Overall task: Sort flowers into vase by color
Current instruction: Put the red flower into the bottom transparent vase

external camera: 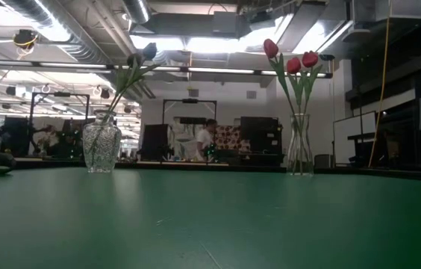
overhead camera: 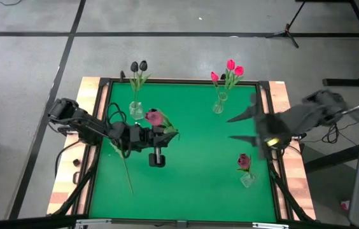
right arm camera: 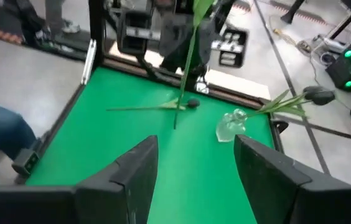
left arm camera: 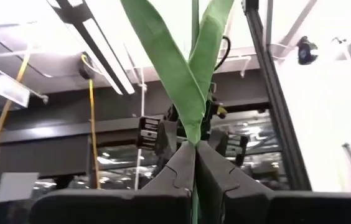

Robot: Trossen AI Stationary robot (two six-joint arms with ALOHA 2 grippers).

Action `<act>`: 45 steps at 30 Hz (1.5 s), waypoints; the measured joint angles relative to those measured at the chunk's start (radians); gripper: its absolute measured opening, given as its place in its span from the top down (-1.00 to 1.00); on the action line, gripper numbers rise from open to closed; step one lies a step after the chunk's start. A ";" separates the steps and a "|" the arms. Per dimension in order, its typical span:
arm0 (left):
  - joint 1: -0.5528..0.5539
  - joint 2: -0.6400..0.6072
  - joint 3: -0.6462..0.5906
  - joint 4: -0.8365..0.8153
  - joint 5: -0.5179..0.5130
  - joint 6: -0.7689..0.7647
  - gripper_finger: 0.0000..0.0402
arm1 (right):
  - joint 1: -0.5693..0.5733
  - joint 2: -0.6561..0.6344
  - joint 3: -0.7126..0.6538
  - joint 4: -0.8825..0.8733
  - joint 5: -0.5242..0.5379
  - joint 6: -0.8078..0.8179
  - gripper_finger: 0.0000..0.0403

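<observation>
The green surface (overhead camera: pixel 192 165) sits inside a black frame with wooden edging, on a grey concrete floor crossed by dark lines; seen level across it, the room behind is a workshop with ceiling ducts, strip lights, racks and a person standing far back. Three clear glass vases stand on the surface: one at the far left (overhead camera: pixel 136 110) holding two black tulips (overhead camera: pixel 139 66), one at the far right (overhead camera: pixel 218 105) holding three pink-red tulips (overhead camera: pixel 232 70), and a third (overhead camera: pixel 247 179) near the right edge holding a maroon tulip (overhead camera: pixel 244 160); another stem (overhead camera: pixel 126 172) lies flat on the surface near the left edge.

The left arm reaches in from the left side, its left end effector (overhead camera: pixel 165 134) lifted above the surface (just beside the black-tulip vase); its fingers (left arm camera: pixel 182 174) are pressed together on the stem of a pink tulip (overhead camera: pixel 155 117), whose green leaves (left arm camera: pixel 188 74) rise straight out of the grip. The right arm hangs over the right edge, its right end effector (overhead camera: pixel 243 127) spread wide and holding nothing, pointing toward the middle of the surface.
</observation>
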 joint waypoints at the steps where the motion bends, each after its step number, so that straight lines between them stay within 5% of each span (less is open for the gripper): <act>1: 0.000 0.000 0.000 -0.008 0.011 -0.009 1.00 | -0.006 0.001 -0.030 0.022 0.000 -0.011 -0.04; 5: -0.002 0.000 0.000 -0.025 0.032 -0.041 1.00 | -0.058 0.001 -0.167 0.153 -0.047 -0.037 -0.04; 11: -0.001 0.000 0.000 -0.071 0.029 -0.053 1.00 | -0.184 0.003 -0.355 0.403 -0.267 -0.069 -0.04; 19: 0.006 0.001 0.000 -0.118 0.025 -0.057 1.00 | -0.293 0.023 -0.441 0.558 -0.423 -0.081 -0.04; 45: 0.095 0.002 0.009 -0.220 0.126 -0.177 1.00 | -0.340 0.090 -0.440 0.531 -0.454 -0.058 -0.04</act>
